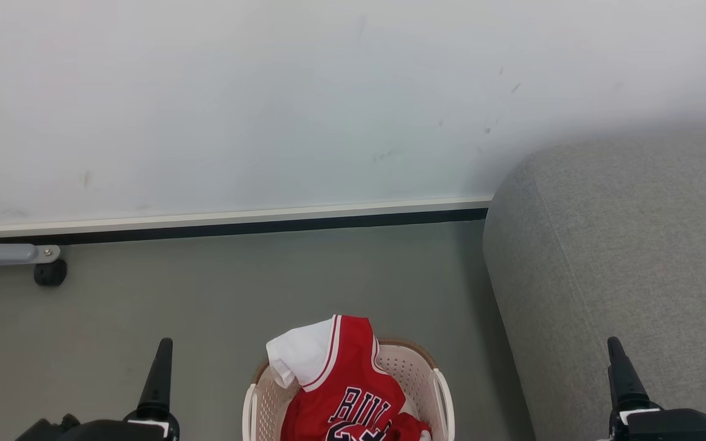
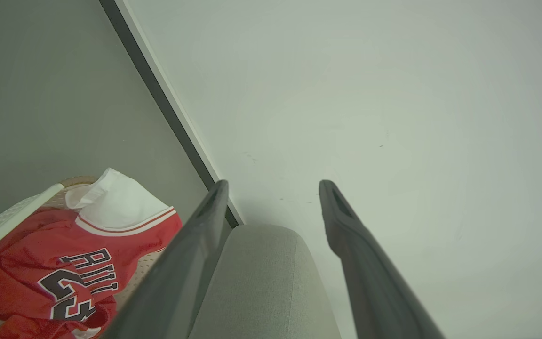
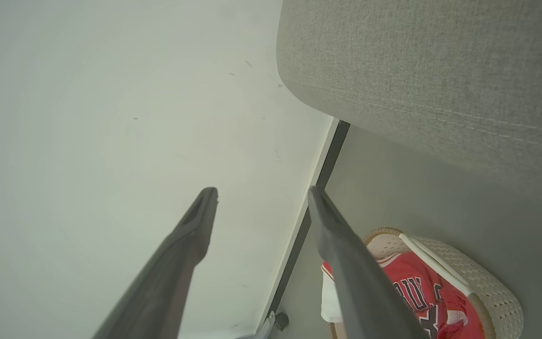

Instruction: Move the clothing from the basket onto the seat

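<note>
Left gripper (image 2: 273, 188) and right gripper (image 3: 261, 195) flank the basket (image 1: 417, 370), jaws released and empty, positioned to reach the jersey (image 1: 353, 373) draped over its rim.

We're counting one basket (image 1: 442, 392), one red jersey (image 1: 347, 373), one grey seat (image 1: 622, 245) and one black caster wheel (image 1: 50, 272). We're also seeing two grippers, the left gripper (image 2: 273, 186) and the right gripper (image 3: 261, 193), each showing two dark fingers (image 2: 205, 221).

Red jersey (image 1: 353, 386) heaped in cream basket (image 1: 440, 392), beside grey seat (image 1: 622, 257)
</note>
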{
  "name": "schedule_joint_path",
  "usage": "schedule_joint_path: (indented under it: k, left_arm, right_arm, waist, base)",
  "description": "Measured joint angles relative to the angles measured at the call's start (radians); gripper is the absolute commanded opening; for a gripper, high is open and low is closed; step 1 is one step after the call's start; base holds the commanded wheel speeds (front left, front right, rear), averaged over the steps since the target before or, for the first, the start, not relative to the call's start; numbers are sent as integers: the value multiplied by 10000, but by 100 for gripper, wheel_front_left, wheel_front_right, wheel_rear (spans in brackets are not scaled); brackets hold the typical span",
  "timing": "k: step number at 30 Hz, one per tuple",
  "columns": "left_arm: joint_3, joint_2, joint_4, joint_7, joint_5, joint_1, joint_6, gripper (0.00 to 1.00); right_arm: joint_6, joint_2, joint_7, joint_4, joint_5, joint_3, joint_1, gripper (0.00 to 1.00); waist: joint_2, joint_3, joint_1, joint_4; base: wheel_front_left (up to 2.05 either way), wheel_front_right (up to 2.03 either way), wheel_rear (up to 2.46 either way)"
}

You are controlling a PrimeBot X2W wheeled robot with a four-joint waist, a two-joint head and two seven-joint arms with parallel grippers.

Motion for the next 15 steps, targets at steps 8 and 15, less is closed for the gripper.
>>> schedule_joint_path:
  k: [8, 15]
  left_arm:
    - [-282, 27, -190, -209, 1250, -40, 192, 100]
    - [-686, 293, -316, -472, 2635, -90, 376, 100]
  right_arm:
    - [-182, -196, -203, -174, -1227, 477, -22, 100]
    - [-328, -362, -474, -219, -2385, 991, -28, 100]
  waist:
    - [0, -54, 0, -9]
    - [0, -96, 0, -26]
  base:
    - [0, 0, 0]
    - [0, 0, 0]
